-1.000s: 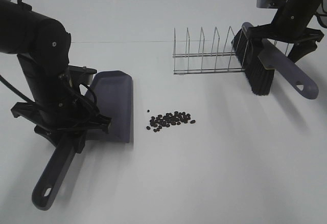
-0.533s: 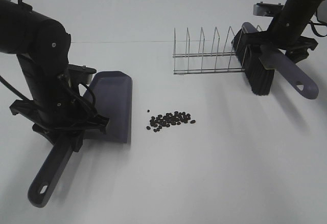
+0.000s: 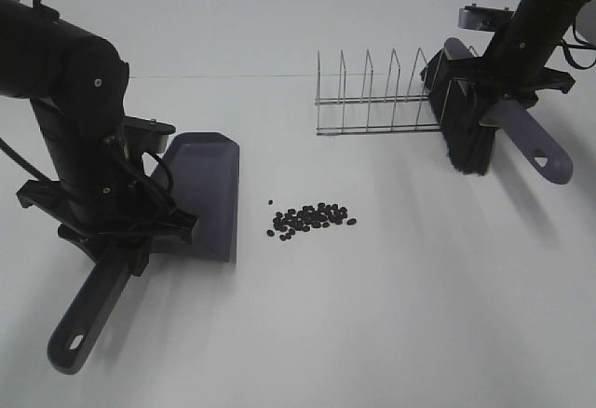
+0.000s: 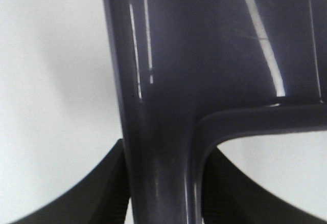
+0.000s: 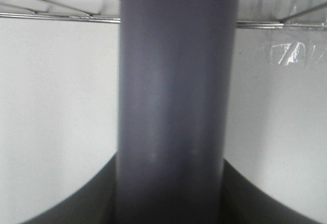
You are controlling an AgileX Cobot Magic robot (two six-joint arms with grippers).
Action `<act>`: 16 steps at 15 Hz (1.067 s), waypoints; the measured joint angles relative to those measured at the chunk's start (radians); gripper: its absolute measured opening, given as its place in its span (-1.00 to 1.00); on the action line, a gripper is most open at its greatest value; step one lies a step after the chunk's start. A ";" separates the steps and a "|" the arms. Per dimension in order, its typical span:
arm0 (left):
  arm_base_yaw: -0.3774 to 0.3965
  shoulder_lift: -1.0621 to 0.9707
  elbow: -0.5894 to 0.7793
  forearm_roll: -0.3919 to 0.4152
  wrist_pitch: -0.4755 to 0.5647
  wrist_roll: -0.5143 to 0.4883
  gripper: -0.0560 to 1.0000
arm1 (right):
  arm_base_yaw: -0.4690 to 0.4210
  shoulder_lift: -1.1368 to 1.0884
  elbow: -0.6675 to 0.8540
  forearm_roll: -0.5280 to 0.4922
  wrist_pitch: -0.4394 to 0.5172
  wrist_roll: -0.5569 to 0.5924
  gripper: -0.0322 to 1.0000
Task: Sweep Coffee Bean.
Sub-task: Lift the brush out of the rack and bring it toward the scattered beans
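A small heap of dark coffee beans point(image 3: 310, 219) lies on the white table, mid-view. The grey-purple dustpan point(image 3: 200, 194) rests just left of the beans, its open edge facing them. My left gripper point(image 3: 121, 240) is shut on the dustpan's handle point(image 4: 158, 178). The grey-handled brush point(image 3: 466, 119) with black bristles hangs at the far right, beside the wire rack and above the table. My right gripper point(image 3: 507, 77) is shut on the brush handle point(image 5: 171, 106).
A wire dish rack point(image 3: 377, 101) stands behind the beans, touching or very near the brush's bristles. The rack wires also show in the right wrist view point(image 5: 51, 15). The dustpan handle's end point(image 3: 73, 341) points toward the front left.
The right gripper has turned and shifted the brush slightly left, against the rack's end. The left gripper has hardly moved the dustpan.
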 joint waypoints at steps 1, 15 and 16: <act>0.000 0.000 0.000 0.000 0.000 0.000 -0.23 | 0.000 0.000 -0.001 -0.006 0.023 0.000 -0.36; -0.037 -0.162 0.095 0.012 -0.029 -0.034 -0.23 | 0.000 -0.374 0.317 -0.030 0.060 0.078 -0.36; -0.062 -0.161 0.123 0.019 -0.052 -0.050 -0.23 | 0.000 -0.418 0.365 -0.039 0.060 0.091 -0.36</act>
